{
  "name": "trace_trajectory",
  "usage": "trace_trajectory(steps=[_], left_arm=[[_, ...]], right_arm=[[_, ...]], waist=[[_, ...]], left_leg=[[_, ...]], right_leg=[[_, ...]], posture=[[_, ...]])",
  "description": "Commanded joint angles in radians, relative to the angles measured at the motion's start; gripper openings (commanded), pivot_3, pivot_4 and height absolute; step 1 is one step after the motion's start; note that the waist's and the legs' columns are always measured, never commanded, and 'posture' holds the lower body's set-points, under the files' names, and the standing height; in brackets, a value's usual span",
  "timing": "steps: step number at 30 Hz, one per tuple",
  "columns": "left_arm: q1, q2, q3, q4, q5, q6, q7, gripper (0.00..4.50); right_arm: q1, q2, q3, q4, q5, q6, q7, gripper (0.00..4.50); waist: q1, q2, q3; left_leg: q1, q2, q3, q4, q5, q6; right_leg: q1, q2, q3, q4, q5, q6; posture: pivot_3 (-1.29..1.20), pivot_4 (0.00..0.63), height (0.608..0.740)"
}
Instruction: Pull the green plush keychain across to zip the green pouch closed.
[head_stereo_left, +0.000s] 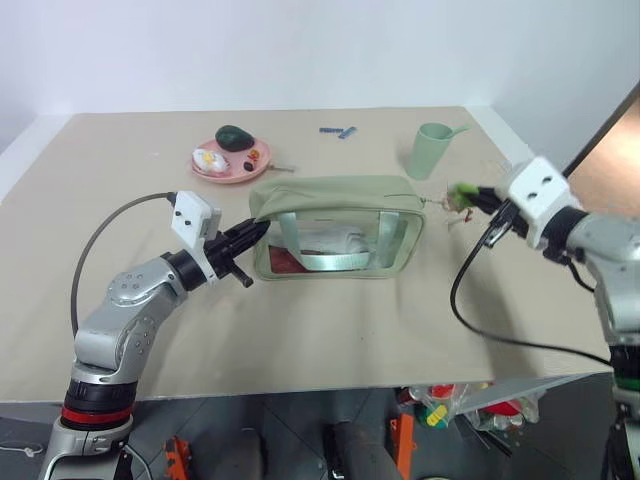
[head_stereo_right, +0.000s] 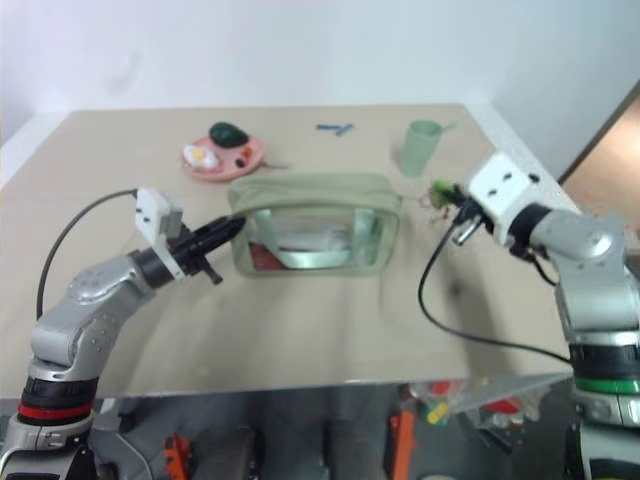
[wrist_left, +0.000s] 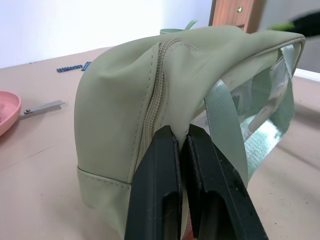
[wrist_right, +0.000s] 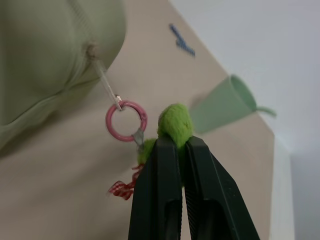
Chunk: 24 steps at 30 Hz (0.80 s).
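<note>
The green pouch (head_stereo_left: 335, 193) stands mid-table, its clear front panel facing me. My left gripper (head_stereo_left: 257, 230) is shut on the fabric at the pouch's left end, just below the zipper (wrist_left: 159, 75), whose teeth look joined there. Off the pouch's right end, my right gripper (head_stereo_left: 472, 197) is shut on the green plush keychain (wrist_right: 175, 121). A thin clear link and a pink ring (wrist_right: 126, 120) tie the keychain to the zipper pull at the pouch's right end (wrist_right: 91, 50), and the link is stretched taut.
A pink plate (head_stereo_left: 222, 171) with a dark green lump (head_stereo_left: 235, 137) and a toy egg sits behind the pouch to the left. A pale green cup (head_stereo_left: 430, 150) stands close behind my right gripper. Small blue pieces (head_stereo_left: 338, 131) lie at the far edge.
</note>
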Motion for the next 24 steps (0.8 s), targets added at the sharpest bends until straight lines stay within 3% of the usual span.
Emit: trace_trajectory(steps=[1,5,12,18,24], left_arm=[[-0.009,0.009,0.014,-0.002,0.027,-0.008,0.024,0.0],[-0.024,0.007,0.005,0.009,0.042,-0.013,0.021,0.0],[-0.04,0.002,0.0,0.017,0.057,-0.019,0.021,0.0],[-0.043,0.011,0.006,0.011,0.036,-0.006,-0.006,0.0],[-0.073,0.043,0.016,0.014,0.0,0.027,-0.052,2.06]], right_arm=[[0.061,0.048,0.045,-0.088,-0.067,0.071,-0.082,0.03],[0.088,0.171,0.101,-0.002,-0.11,0.052,-0.191,0.03],[0.046,0.261,0.126,0.145,-0.123,-0.045,-0.245,0.03],[-0.019,0.316,0.015,0.128,0.016,-0.031,-0.218,0.03],[-0.061,0.263,-0.102,0.056,0.195,0.026,-0.097,2.0]], waist=[[-0.001,0.0,0.0],[-0.005,-0.001,0.0],[-0.01,-0.002,-0.001],[-0.012,-0.002,-0.001],[-0.012,-0.002,-0.001]], left_leg=[[0.0,0.0,0.0,0.0,0.0,0.0],[0.001,-0.001,0.001,0.001,0.001,-0.001],[0.001,-0.002,0.004,0.003,0.001,-0.001],[0.001,-0.002,0.004,0.002,0.001,-0.001],[-0.001,-0.002,0.004,0.002,0.001,-0.001]], right_leg=[[0.0,0.0,0.0,0.0,0.0,0.0],[0.001,0.0,0.003,0.0,-0.001,-0.002],[0.001,0.0,0.007,0.0,0.0,-0.001],[0.001,0.0,0.007,0.0,0.002,0.003],[0.0,0.0,0.007,-0.001,0.003,0.004]], posture=[[0.0,0.15,0.74],[0.0,0.15,0.74],[0.0,0.15,0.74],[0.0,0.15,0.74],[0.0,0.15,0.74]])
